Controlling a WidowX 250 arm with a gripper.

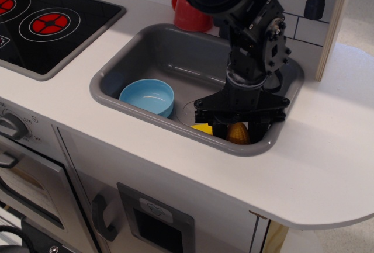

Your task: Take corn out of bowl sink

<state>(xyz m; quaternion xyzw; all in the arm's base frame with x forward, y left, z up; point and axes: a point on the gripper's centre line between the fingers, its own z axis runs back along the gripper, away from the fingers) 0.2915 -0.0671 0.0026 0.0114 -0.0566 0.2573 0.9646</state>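
Note:
The yellow corn (238, 132) is between the fingers of my black gripper (238, 136), low in the front right corner of the grey sink (117, 72). The jaws are closed on the corn, and only its lower part shows. The light blue bowl (147, 96) sits empty on the sink floor at the left, well apart from the gripper.
A toy knife's yellow handle (202, 128) lies on the sink floor just left of the gripper; its blade is hidden. A red cup (184, 14) stands behind the sink, partly hidden by the arm. A black stove top (52, 25) is at the left. White counter (327, 153) lies to the right.

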